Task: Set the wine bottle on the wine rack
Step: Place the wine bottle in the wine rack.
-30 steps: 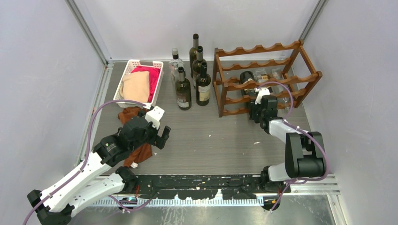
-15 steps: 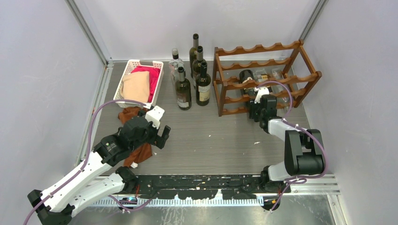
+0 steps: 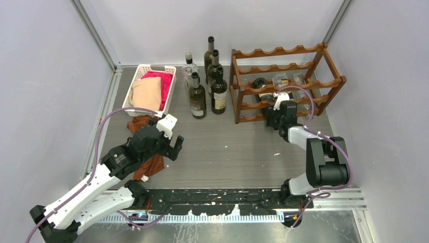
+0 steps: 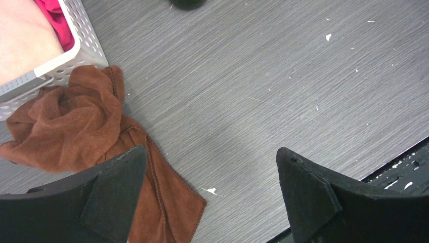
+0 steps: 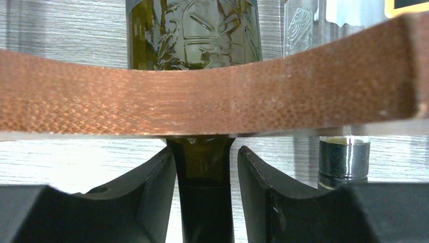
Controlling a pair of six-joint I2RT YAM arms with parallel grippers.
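The wine bottle point(image 3: 259, 83) lies on the wine rack point(image 3: 283, 52), leftmost of the bottles there, neck pointing near. My right gripper point(image 5: 206, 152) straddles that neck, jaws slack with slight gaps. My left gripper point(image 4: 210, 162) stands wide above the table point(image 4: 253, 76).

A reddish-brown wooden wine rack point(image 3: 278, 52) with scalloped rails stands at the upper right of the overhead view, on the grey wood-grain table point(image 3: 227, 147). A dark green glass wine bottle point(image 3: 260, 83) lies across the rails in the rack's left part, and clear glass bottles point(image 3: 288, 80) lie to its right. A cluster of upright dark glass bottles point(image 3: 218, 93) stands just left of the rack. Further left is a white slotted plastic basket point(image 3: 143, 68) holding folded cloths point(image 3: 147, 93). Below the basket a crumpled brown cloth point(image 3: 137, 123) lies partly under the left gripper point(image 3: 172, 147). The right gripper point(image 3: 272, 115) sits just below the rack's front, with the lying bottle's neck between its fingers.
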